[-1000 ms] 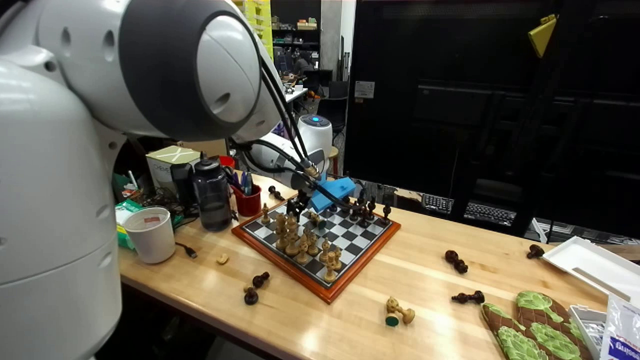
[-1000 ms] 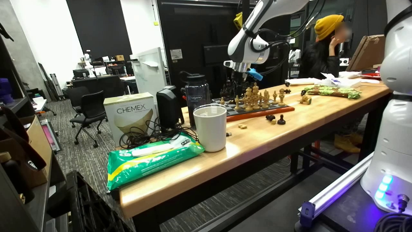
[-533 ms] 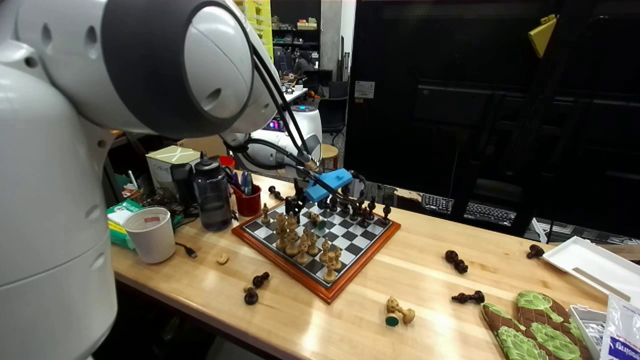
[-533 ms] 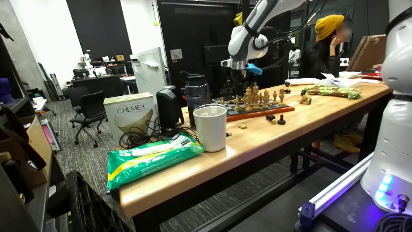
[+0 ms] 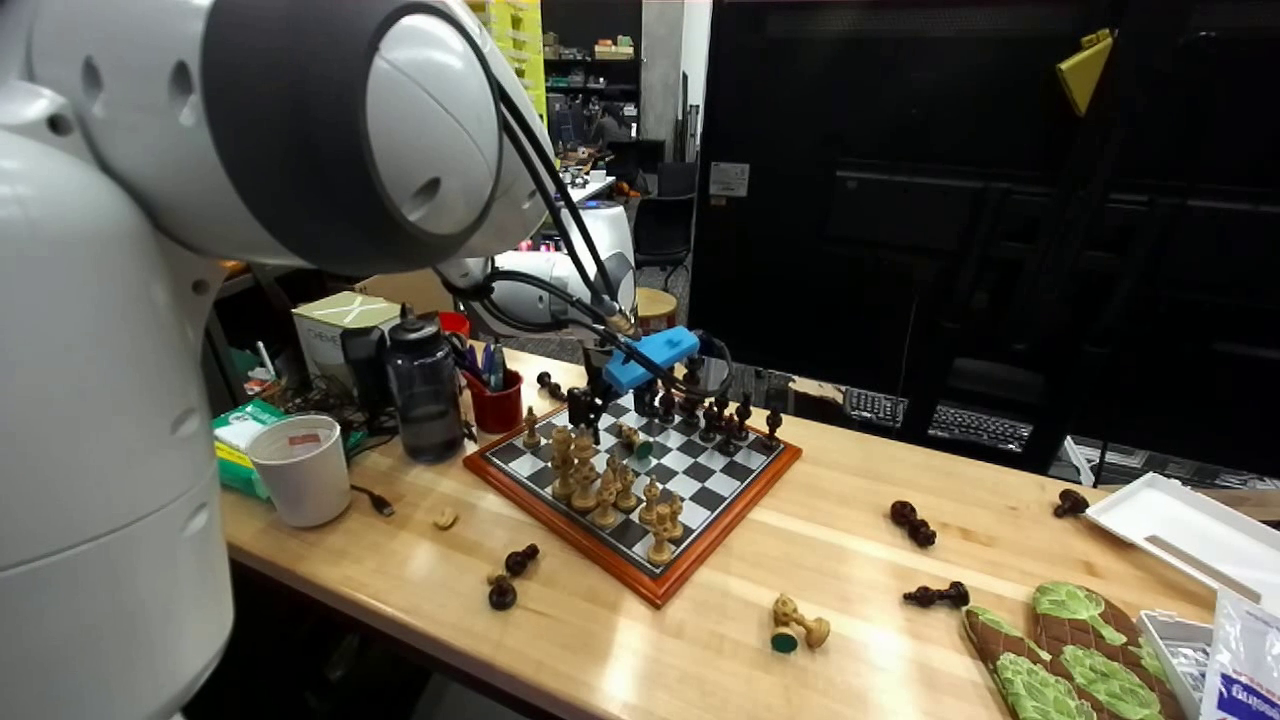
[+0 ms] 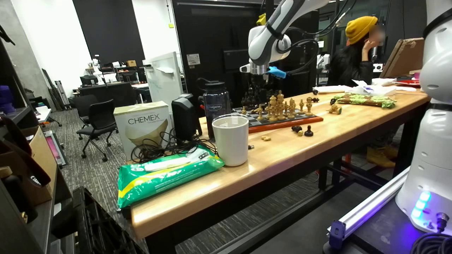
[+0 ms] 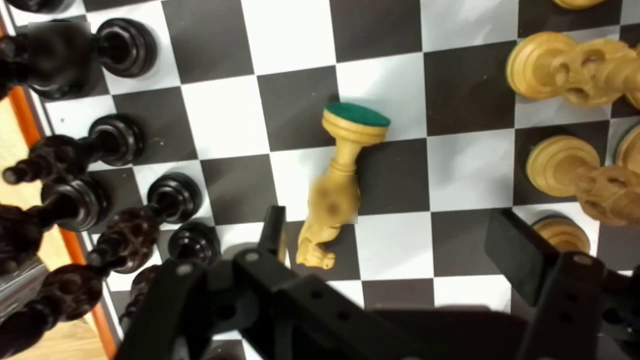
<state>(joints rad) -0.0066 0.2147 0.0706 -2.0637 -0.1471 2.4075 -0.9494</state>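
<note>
Released tool (image 7: 392, 235) hangs over a chessboard (image 5: 703, 480), a pale piece (image 7: 334, 197) lying below it

The tool's two fingers (image 7: 520, 257) stand wide apart above the board. Below them in the wrist view, the pale piece lies on its side, its narrow end near the finger on the left and its green base pointing away. In an exterior view it rests near the middle of the board, just right of the tool.

Around it in that view, standing pale pieces (image 5: 583, 475) crowd the near side of the board, a lone pale piece (image 5: 531, 430) stands by the left corner, and standing dark pieces (image 5: 729, 436) gather toward the far right edge.

The board lies on a wooden surface (image 5: 850, 562). To its near left, two dark pieces (image 5: 502, 594) sit close together; to its near right, two pale pieces (image 5: 788, 608) lie together. Farther right are more dark pieces (image 5: 937, 596), a leaf-print quilted cloth (image 5: 1085, 655) and a white tray (image 5: 1170, 507). On the left, a red cup of pens (image 5: 497, 410) stands just beside the board, then a dark bottle (image 5: 423, 400), a white cup (image 5: 300, 480) and, beside that cup, a green packet (image 6: 169, 178). At the far right in an exterior view, a person (image 6: 348, 67) in a yellow hat sits beyond the surface.
</note>
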